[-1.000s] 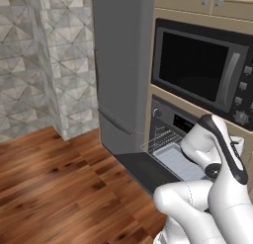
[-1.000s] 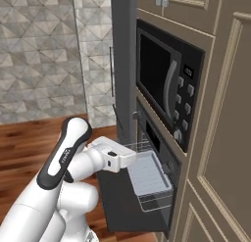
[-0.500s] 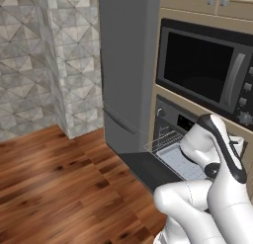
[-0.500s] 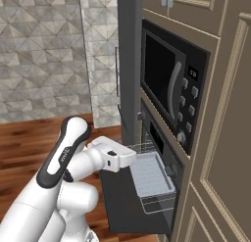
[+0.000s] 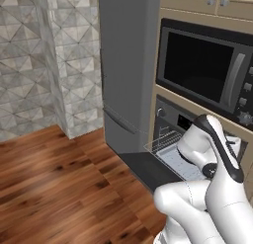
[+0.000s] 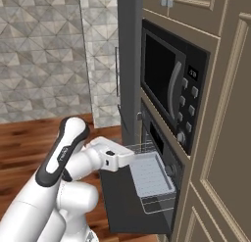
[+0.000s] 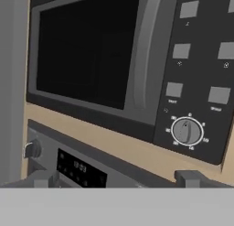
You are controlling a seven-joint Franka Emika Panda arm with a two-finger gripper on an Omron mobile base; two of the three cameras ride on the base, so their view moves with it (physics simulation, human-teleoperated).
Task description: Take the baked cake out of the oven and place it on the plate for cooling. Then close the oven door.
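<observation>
The oven (image 5: pixel 170 118) sits under the microwave, and its knob and small display show in the hand view (image 7: pixel 77 166). The oven door (image 6: pixel 122 202) hangs open and lies flat as a dark panel (image 5: pixel 143 170). A wire rack (image 5: pixel 163 139) is pulled out over it and carries a pale grey tray (image 6: pixel 149 175). My gripper (image 6: pixel 130 159) hovers above the door at the tray's near edge. It is open and empty, with its fingertips far apart (image 7: pixel 116 179). The cake and the plate are out of view.
The microwave (image 6: pixel 166 84) with its button panel and dial (image 7: pixel 186 130) is mounted right above the oven. A tall grey fridge (image 5: pixel 128 70) stands to the left, and beige cabinet doors (image 6: pixel 220 153) to the right. Wooden floor (image 5: pixel 54 183) spreads out to the left.
The whole scene has slid slightly to the right in both base views, so the base has moved. The arm keeps its pose and the gripper stays open.
</observation>
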